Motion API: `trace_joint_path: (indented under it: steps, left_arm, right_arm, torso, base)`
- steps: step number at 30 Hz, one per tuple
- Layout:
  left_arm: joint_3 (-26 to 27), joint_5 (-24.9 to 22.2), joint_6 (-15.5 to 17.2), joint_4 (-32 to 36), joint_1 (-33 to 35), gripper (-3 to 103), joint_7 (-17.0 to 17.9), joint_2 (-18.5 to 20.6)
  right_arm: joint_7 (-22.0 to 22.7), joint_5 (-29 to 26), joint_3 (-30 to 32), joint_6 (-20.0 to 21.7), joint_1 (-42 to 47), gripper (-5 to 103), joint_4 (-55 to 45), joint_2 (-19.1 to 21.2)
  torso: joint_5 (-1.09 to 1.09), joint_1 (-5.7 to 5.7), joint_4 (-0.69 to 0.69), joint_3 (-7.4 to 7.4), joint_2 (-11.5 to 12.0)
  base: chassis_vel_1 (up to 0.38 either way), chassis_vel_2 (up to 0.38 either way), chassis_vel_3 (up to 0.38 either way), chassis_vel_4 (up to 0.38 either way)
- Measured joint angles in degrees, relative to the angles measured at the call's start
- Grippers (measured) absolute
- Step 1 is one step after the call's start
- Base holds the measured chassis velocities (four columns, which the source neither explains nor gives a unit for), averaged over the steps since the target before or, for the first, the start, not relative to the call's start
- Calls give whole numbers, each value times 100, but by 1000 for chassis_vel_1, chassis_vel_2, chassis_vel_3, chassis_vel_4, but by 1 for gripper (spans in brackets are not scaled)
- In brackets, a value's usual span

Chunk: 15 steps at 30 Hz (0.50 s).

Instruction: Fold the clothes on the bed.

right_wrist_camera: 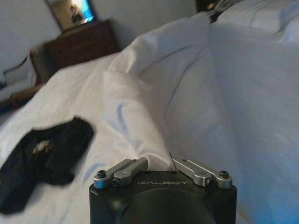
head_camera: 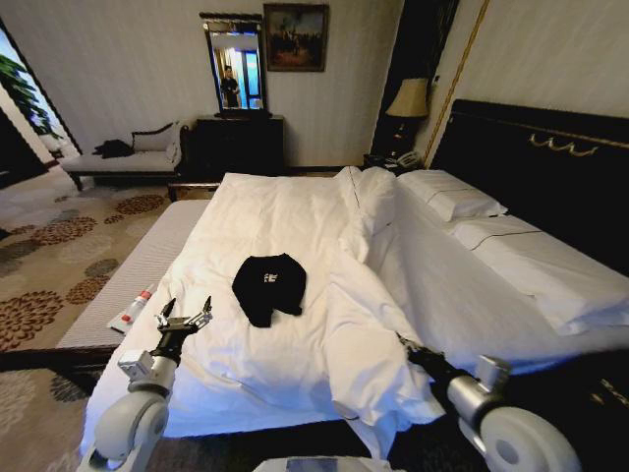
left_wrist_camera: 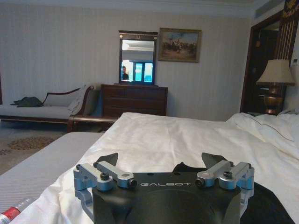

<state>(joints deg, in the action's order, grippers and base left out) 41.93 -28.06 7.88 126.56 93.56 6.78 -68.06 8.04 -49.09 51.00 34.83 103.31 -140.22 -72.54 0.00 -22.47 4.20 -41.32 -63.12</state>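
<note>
White bed (head_camera: 462,285) in a bedroom, black T-shirt (head_camera: 268,286) lying roughly flat on it

— What carries everything here?

— The bed (head_camera: 472,295), a large double with white sheets and a dark headboard, its white pillows (head_camera: 457,202) lined up beneath that headboard.

— And on top of it?

— A rumpled white duvet (head_camera: 295,324) is spread over the half nearer the dresser side, its edge heaped in a ridge along the middle. On the duvet lies a black T-shirt (head_camera: 268,285), laid out roughly flat, a bit of white lettering showing.

— Anything beside the bedding?

— A small red-and-white tube (head_camera: 132,311) rests on the grey strip along the bed's outer edge, apart from the shirt.
</note>
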Motion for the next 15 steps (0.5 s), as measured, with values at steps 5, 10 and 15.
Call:
trace_joint_path:
  steps: [5,10,15]
  left_arm:
    - [19,4,-3,25,20,100,6,-97]
    - [167,63,-63,125,250,100,-16,-251]
    - [152,62,-69,152,219,100,-11,-238]
  right_arm:
    - [2,116,404,-32,-123,2,64,-476]
    - [-15,321,1011,-215,-343,2,611,-588]
    - [-17,347,1781,-322,-570,2,1066,-578]
  torso:
    - [0,0,0,0,0]
    - [2,0,-3,0,0]
    - [2,0,1,0,0]
  base:
    - [0,0,0,0]
    - [0,0,0,0]
    - [0,0,0,0]
